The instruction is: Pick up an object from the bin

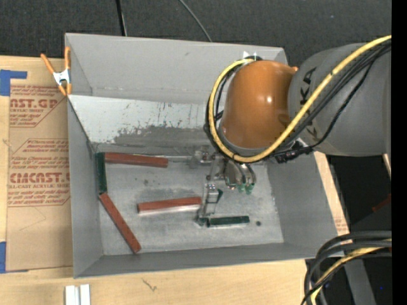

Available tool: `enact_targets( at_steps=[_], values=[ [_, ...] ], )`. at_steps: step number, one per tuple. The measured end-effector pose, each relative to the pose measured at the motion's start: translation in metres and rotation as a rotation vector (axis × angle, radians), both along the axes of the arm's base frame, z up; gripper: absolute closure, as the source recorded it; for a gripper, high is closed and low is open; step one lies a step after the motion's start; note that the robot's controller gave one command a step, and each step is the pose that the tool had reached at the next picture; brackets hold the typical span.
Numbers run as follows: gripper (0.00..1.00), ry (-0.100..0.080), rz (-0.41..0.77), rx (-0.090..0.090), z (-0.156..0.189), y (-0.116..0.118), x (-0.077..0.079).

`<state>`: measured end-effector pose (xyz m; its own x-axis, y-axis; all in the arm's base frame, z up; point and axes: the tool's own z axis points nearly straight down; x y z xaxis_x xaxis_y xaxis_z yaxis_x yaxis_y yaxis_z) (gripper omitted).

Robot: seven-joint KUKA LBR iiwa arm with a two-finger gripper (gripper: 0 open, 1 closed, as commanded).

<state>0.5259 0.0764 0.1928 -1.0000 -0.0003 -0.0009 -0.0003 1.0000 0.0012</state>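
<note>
My gripper (207, 210) hangs below the orange wrist cover, near the middle of the bin floor. Its fingers reach down between the right end of a red-brown stick (166, 204) and the left end of a short dark green stick (227, 220). The green stick lies flat just right of the fingertips and looks to be touching them. The red-brown stick lies level, its right end next to the fingers. I see nothing between the fingers.
Another red-brown stick (135, 161) lies along the back of the floor. A third (119, 222) slants down the front left corner. A dark green stick (100, 172) stands along the left wall. The arm covers the bin's right side.
</note>
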Motion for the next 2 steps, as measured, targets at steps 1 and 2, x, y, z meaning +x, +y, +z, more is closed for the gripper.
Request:
enact_targets(
  at_steps=[1, 2],
  values=[
    [0.0, -0.009, 0.017, 0.001, -0.043, 0.005, 0.01],
    [1.0, 0.001, 0.371, 0.0, -0.123, 0.017, 0.017]
  ],
)
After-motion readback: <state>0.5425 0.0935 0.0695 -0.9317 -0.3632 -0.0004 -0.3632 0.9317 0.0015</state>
